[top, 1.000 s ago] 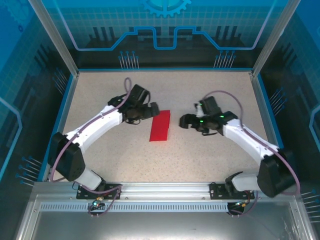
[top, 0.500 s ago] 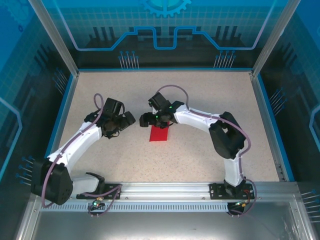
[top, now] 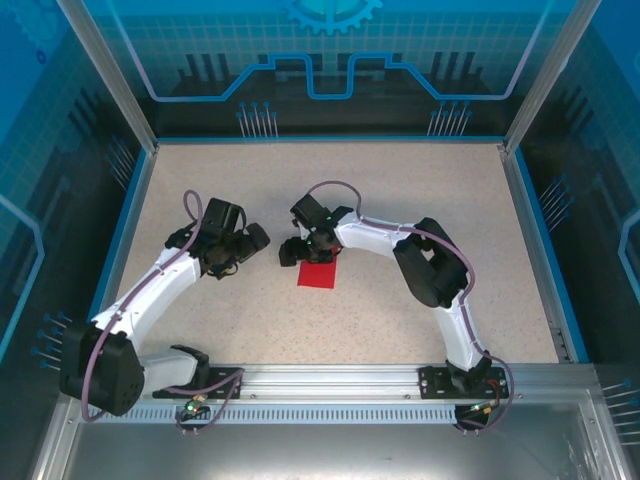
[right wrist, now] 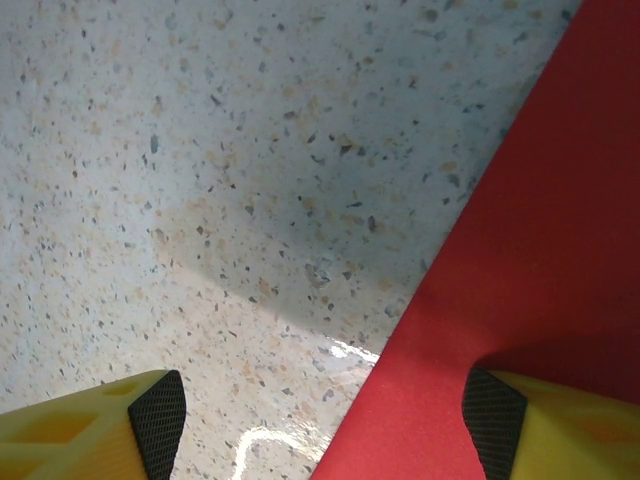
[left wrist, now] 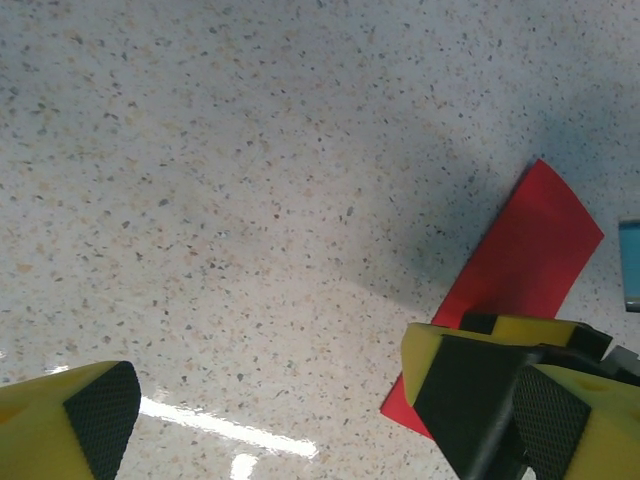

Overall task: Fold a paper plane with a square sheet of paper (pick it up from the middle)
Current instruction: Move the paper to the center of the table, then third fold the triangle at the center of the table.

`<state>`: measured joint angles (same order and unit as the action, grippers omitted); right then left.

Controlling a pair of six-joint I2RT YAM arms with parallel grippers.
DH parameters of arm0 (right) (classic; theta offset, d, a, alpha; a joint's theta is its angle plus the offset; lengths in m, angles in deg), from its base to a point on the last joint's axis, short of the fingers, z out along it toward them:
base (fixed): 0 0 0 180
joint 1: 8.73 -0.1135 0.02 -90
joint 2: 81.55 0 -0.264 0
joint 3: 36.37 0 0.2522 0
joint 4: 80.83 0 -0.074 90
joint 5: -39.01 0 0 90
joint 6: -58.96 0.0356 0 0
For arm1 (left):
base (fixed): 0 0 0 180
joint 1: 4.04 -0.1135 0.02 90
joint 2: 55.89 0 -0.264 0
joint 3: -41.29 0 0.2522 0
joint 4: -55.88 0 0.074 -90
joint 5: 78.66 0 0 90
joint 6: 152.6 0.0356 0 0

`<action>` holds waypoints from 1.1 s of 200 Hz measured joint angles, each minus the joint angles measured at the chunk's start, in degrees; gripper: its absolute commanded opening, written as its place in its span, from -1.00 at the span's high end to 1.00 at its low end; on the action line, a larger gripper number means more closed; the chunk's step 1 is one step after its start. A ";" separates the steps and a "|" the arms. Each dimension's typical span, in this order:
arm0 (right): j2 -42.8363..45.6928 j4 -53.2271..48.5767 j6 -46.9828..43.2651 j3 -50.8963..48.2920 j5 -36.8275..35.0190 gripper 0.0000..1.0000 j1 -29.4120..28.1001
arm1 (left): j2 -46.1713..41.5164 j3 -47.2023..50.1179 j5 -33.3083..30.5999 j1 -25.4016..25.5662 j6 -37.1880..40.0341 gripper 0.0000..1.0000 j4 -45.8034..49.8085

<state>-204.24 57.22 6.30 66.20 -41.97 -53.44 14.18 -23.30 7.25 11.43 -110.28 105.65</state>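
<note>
lengthwise, paper runs near-far.

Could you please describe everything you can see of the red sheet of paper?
The red sheet of paper is thin, plain and bright red, a narrow rectangle lying flat on the speckled table near its centre. The right gripper hangs open over its far end, one fingertip above the paper, the other beyond its edge; contact is unclear.

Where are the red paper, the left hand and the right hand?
red paper [top: 318, 276], top view, its uncovered near part.
left hand [left wrist: 265, 420], left wrist view, midway between its fingertips.
right hand [right wrist: 325, 425], right wrist view, midway between its fingertips.
</note>
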 measured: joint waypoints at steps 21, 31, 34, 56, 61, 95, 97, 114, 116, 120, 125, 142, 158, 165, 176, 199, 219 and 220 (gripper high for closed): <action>1.66 1.25 -3.80 -2.95 0.50 -0.56 0.02 | 0.61 0.00 1.86 0.00 0.22 -0.97 -0.98; 3.19 1.22 -5.73 -5.18 0.81 -0.56 0.02 | 0.85 0.00 2.99 0.00 0.63 -0.96 -1.60; 3.78 1.20 -6.19 -5.99 0.85 -0.56 0.02 | 0.94 0.00 3.43 0.00 0.74 -0.95 -1.81; 8.63 1.01 -9.53 -12.83 1.55 -0.54 0.28 | 1.64 0.07 6.67 0.02 1.81 -0.83 -3.82; 9.79 0.87 -10.12 -14.36 1.88 -0.54 0.48 | 1.90 0.15 7.61 0.09 2.16 -0.79 -4.55; 16.50 0.31 -10.97 -21.51 3.50 -0.57 2.69 | 4.79 0.42 12.57 2.64 3.96 -0.32 -9.49; 17.05 0.39 -10.84 -21.97 3.54 -0.57 2.86 | 5.05 0.42 12.87 2.93 4.42 -0.28 -9.79; 23.26 1.51 -8.22 -25.62 4.31 -0.60 4.26 | 7.63 0.39 15.56 5.81 4.31 -0.08 -13.14; 24.17 1.92 -7.76 -26.21 4.42 -0.61 4.44 | 7.96 0.37 15.91 6.14 4.63 -0.06 -13.55; 25.94 2.51 -7.08 -27.21 4.76 -0.61 4.76 | 8.66 0.35 16.57 6.78 4.28 -0.04 -14.45; 28.55 3.48 -6.01 -28.76 5.07 -0.61 5.20 | 9.62 0.28 17.40 7.63 4.48 0.00 -15.47; 36.20 5.90 -2.12 -33.35 6.05 -0.60 6.88 | 13.94 -0.94 20.35 10.51 4.31 0.13 -18.93; 40.92 7.96 0.79 -37.46 6.75 -0.60 8.70 | 18.64 -3.34 22.45 12.52 4.22 0.30 -21.53; 42.14 8.72 1.88 -39.26 7.10 -0.60 9.64 | 20.90 -4.70 23.21 13.25 4.20 0.35 -22.51; 43.36 9.46 3.39 -42.05 7.65 -0.60 11.37 | 23.93 -6.64 24.11 13.99 4.15 0.44 -23.85; 43.74 9.77 5.40 -45.88 8.31 -0.58 14.58 | 29.14 -10.23 25.64 14.84 4.11 0.53 -25.86; 43.87 10.56 6.64 -48.52 9.33 -0.56 16.70 | 32.44 -12.50 26.10 15.17 4.11 0.58 -26.10; 43.87 10.58 6.69 -48.61 9.42 -0.56 16.74 | 32.68 -12.61 26.10 15.21 4.09 0.58 -26.12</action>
<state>-160.37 67.80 12.99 17.59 -32.55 -36.69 46.85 -35.91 33.34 26.64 -106.19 79.53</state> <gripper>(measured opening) 0.784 0.219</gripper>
